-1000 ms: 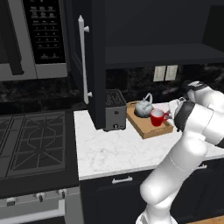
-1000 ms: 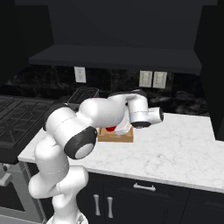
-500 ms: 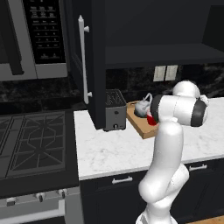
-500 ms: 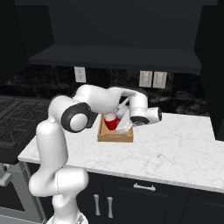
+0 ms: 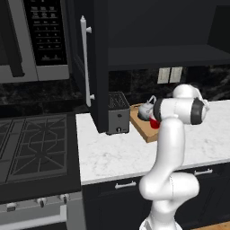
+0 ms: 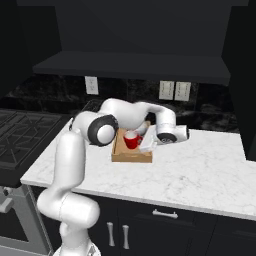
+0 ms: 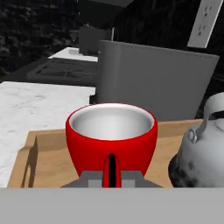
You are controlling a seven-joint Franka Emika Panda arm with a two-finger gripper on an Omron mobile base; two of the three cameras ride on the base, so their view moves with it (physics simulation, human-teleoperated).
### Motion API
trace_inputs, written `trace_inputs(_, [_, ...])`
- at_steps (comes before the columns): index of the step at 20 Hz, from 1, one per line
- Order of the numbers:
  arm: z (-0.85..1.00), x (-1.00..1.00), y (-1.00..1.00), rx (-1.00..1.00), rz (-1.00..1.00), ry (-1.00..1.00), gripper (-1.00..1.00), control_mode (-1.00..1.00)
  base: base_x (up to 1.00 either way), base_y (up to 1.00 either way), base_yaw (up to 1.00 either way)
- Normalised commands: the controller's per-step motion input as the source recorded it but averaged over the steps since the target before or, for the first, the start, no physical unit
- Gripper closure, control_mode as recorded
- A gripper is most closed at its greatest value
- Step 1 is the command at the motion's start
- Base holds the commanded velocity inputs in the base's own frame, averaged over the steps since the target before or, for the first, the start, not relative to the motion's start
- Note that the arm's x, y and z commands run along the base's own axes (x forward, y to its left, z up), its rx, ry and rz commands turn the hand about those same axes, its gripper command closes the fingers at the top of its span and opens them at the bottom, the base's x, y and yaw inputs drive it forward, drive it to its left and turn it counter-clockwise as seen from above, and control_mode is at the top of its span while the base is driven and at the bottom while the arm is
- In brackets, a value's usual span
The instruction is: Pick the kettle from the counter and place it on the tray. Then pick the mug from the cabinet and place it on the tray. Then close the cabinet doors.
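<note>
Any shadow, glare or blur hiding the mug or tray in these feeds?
Hand view: sharp, the mug evenly lit, a soft shadow inside the tray wall, the tool shut on the mug's handle. Right base view: no glare, cabinet nearly black. Left base view: the arm covers most of the mug.

Your left base view looks forward and down from behind the arm, and your right base view does likewise from the other side; both share the tray (image 5: 144, 128) on the counter (image 6: 200, 170). Your hand view sits close and level with the mug (image 7: 111, 138).
</note>
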Motion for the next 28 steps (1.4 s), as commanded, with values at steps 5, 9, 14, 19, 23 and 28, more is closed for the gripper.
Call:
trace_inputs(5, [-0.2,0.26,0.01,0.0,0.05,0.03,1.0,-1.0,0.0,0.0,0.0])
trace_inputs(9, [-0.22,0.07,0.09,0.0,0.04,0.02,1.0,-1.0,0.0,0.0,0.0])
trace_inputs(14, [-0.17,0.04,0.17,0.0,0.01,0.02,1.0,-1.0,0.0,0.0,0.0])
trace_inputs(19, [-0.1,0.01,0.19,0.0,0.0,0.01,-1.0,-1.0,0.0,0.0,0.0])
trace_inputs(23, [0.0,-0.02,0.1,0.0,0.0,0.0,-1.0,-1.0,0.0,0.0,0.0])
trace_inputs(28, [0.0,-0.01,0.0,0.0,0.0,0.01,-1.0,-1.0,0.0,0.0,0.0])
